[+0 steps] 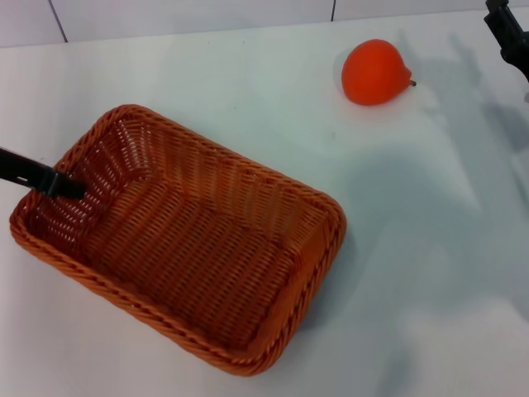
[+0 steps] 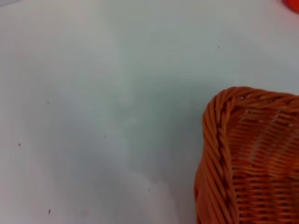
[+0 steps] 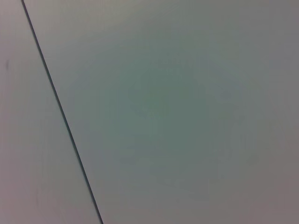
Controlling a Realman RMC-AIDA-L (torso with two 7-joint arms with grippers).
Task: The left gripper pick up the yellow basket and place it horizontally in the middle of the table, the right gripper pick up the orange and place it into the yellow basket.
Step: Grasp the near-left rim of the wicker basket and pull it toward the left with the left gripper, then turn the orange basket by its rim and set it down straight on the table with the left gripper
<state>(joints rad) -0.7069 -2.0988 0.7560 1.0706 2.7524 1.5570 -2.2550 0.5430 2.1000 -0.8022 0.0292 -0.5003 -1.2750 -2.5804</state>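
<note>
The yellow basket (image 1: 182,248) is found skewed on the table (image 1: 248,74), not yet squared. The left gripper (image 1: 62,184) is seen at the basket's left end wall; whether it is clamped cannot be told. The orange (image 1: 376,72) lies beyond the basket, unpicked. The right gripper (image 1: 508,33) is parked past the orange, its state undetermined.
</note>
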